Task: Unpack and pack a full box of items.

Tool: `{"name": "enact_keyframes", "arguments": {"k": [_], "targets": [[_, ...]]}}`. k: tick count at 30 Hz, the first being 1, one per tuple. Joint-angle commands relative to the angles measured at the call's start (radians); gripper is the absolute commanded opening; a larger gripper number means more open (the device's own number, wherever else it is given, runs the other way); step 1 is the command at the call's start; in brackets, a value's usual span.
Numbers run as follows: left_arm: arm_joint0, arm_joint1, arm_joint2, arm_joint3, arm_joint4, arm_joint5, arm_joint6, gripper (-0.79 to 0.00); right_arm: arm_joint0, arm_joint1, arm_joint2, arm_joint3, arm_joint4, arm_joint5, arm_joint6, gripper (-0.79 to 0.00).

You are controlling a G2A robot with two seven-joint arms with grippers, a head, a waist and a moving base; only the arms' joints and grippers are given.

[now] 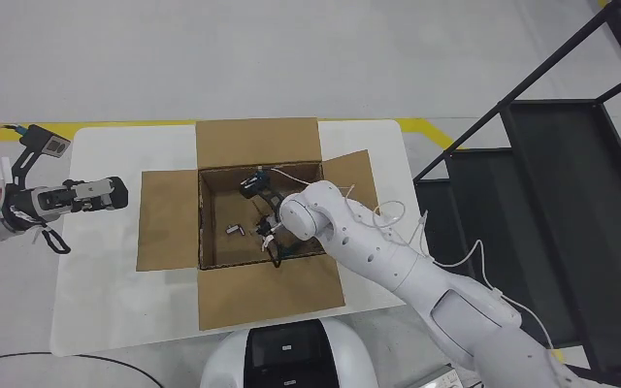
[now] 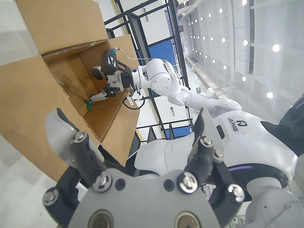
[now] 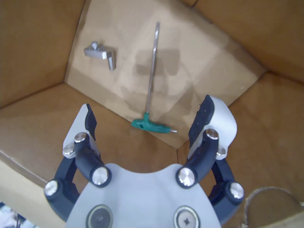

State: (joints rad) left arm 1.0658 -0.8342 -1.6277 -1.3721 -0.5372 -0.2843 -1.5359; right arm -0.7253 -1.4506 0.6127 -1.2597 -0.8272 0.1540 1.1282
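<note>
Left gripper (image 1: 114, 194): was seen at the left edge of the top view, held above the white table (image 1: 107, 281), well apart from the box; in the left wrist view (image 2: 129, 119) its jaws were spread with nothing between them.
Cardboard box (image 1: 170, 218): was placed at the centre of the top view with all four flaps folded outward.
Metal bracket (image 1: 233, 231): was found on the box floor, in the left part of the interior; it was also seen in the right wrist view (image 3: 101, 53), apart from the hex key.
Right gripper (image 1: 264, 233): was lowered inside the box, right of the bracket; its jaws (image 3: 147, 106) were spread and empty, just above the green handle.
T-handle hex key (image 3: 150, 84): was laid flat on the box floor, its handle against a wall near a corner.
Black metal steps (image 1: 543, 194): were seen at the right of the top view, beside the table.
</note>
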Motion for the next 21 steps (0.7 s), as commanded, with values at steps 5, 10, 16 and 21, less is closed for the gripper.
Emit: {"name": "enact_keyframes", "arguments": {"k": [5, 10, 16, 21], "targets": [[0.000, 0.000, 0.000, 0.000, 0.000, 0.000, 0.000, 0.000, 0.052, -0.032, -0.068, 0.094, -0.008, -0.085, 0.070, 0.000], [0.000, 0.000, 0.000, 0.000, 0.000, 0.000, 0.000, 0.000, 0.060, -0.047, -0.101, 0.126, -0.047, -0.170, 0.017, 0.000], [0.000, 0.000, 0.000, 0.000, 0.000, 0.000, 0.000, 0.000, 0.062, -0.036, -0.112, 0.106, -0.146, -0.270, 0.035, 0.000], [0.000, 0.000, 0.000, 0.000, 0.000, 0.000, 0.000, 0.000, 0.066, -0.026, -0.093, 0.096, -0.171, -0.312, 0.053, 0.000]]}}
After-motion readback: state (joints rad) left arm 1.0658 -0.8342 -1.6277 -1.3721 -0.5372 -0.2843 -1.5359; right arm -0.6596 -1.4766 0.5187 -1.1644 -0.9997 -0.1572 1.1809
